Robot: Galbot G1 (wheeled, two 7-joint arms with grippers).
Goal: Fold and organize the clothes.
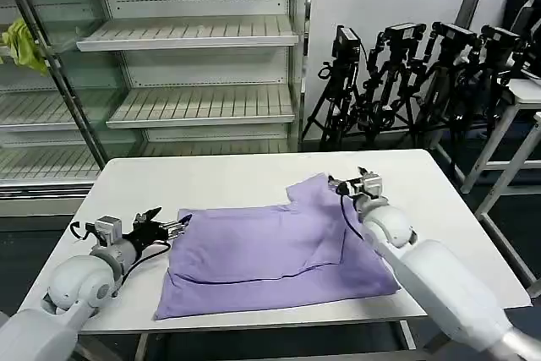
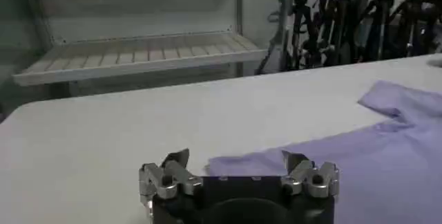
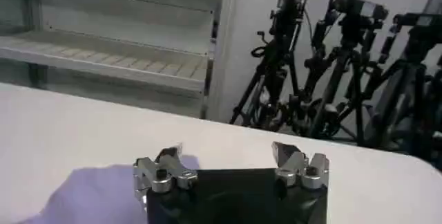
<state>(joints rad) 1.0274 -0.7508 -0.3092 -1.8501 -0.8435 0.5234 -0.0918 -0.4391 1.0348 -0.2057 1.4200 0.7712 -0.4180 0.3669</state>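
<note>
The clothes are one lavender T-shirt [image 1: 270, 251] lying partly folded on the white table [image 1: 211, 179], with one sleeve [image 1: 314, 188] sticking out toward the far right. My left gripper [image 1: 176, 226] is open just off the shirt's left edge, low over the table. From the left wrist, the gripper [image 2: 235, 160] has its jaws spread and a corner of the shirt [image 2: 387, 149] between and beyond them. My right gripper [image 1: 359, 177] is open beside the sleeve at the far right. The right wrist shows this gripper [image 3: 226, 153] holding nothing, with the shirt [image 3: 90, 191] beside one finger.
Empty white shelving [image 1: 190, 35] stands behind the table, and a yellow-green cloth [image 1: 24, 44] hangs at its far left. Camera tripods [image 1: 406, 82] are crowded at the back right. Another white table [image 1: 520, 99] stands at the right. The table's far strip is bare.
</note>
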